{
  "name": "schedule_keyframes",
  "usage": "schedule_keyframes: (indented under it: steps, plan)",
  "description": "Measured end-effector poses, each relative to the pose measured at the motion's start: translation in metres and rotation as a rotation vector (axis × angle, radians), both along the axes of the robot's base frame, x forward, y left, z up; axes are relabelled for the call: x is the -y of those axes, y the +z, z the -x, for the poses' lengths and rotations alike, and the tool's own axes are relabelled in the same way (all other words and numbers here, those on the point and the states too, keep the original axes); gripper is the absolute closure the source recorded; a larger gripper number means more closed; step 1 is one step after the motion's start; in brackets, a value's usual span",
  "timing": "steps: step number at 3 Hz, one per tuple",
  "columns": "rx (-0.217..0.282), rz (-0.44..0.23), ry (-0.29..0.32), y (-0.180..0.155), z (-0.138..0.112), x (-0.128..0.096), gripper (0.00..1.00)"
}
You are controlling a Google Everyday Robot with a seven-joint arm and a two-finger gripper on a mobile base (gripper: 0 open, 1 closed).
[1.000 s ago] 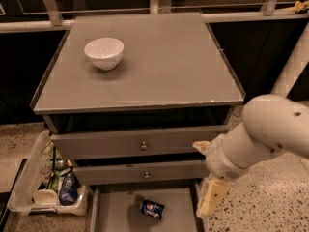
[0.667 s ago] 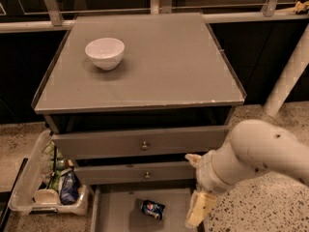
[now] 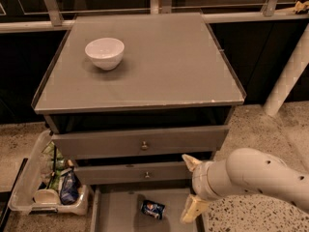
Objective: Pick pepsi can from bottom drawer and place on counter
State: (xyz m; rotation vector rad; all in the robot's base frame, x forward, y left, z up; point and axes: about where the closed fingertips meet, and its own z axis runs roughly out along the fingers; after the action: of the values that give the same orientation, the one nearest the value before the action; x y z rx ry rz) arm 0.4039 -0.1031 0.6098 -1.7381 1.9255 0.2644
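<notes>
The large square grey glossy counter [image 3: 164, 71] with its thin raised rim carries one thing, a round white bowl [image 3: 105, 52] standing upright near its rear left corner. Below, the wide shallow grey bottom drawer [image 3: 116, 212] is pulled out, and a small dark blue pepsi can [image 3: 153, 209] lies on its side on the flat floor, right of centre. The speckled stone floor [image 3: 263, 129] carries a clear plastic bin [image 3: 26, 182] left of the cabinet. The cream-tipped gripper [image 3: 191, 186] hangs over the drawer's right wall, fingers spread, near the can.

Glossy white tubular arm [image 3: 258, 175], small dark holes; cream-fingered end effector [image 3: 187, 189] beside bottom drawer [image 3: 116, 212].
</notes>
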Motion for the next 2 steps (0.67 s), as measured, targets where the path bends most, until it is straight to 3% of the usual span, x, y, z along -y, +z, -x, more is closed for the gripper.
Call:
schedule_keyframes:
  steps: [1, 2]
  plan:
    - [0.033, -0.037, -0.028, -0.0191, -0.0277, 0.0150, 0.00]
    - [0.033, -0.037, -0.028, -0.0191, -0.0277, 0.0150, 0.00]
